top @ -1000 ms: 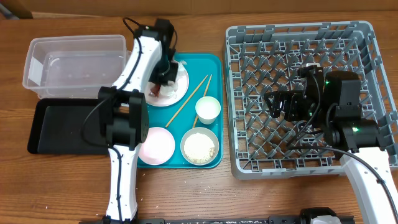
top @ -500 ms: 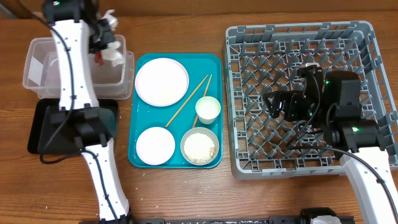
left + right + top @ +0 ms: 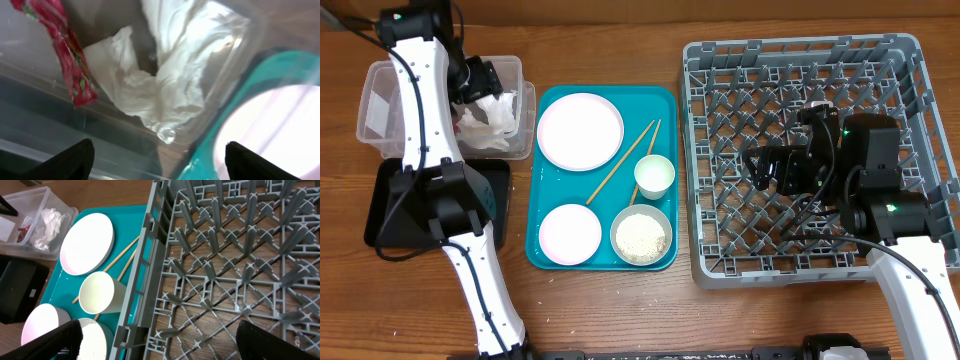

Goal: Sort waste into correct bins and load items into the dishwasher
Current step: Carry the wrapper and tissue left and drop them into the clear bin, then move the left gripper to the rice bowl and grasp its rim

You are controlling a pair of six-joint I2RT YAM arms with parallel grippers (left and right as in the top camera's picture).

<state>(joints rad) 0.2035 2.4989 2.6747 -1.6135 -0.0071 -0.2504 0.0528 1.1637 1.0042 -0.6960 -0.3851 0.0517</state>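
Though partly hidden, tissue [image 3: 492,113] in tub [image 3: 375,105]

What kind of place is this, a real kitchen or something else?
Probably a robot test bench, not a real kitchen: the grey dish rack stands loose on a wooden table, beside a teal tray of white plates and a clear tub holding crumpled tissue.

Red wrapper [image 3: 67,55], top end beyond the left wrist view's edge.
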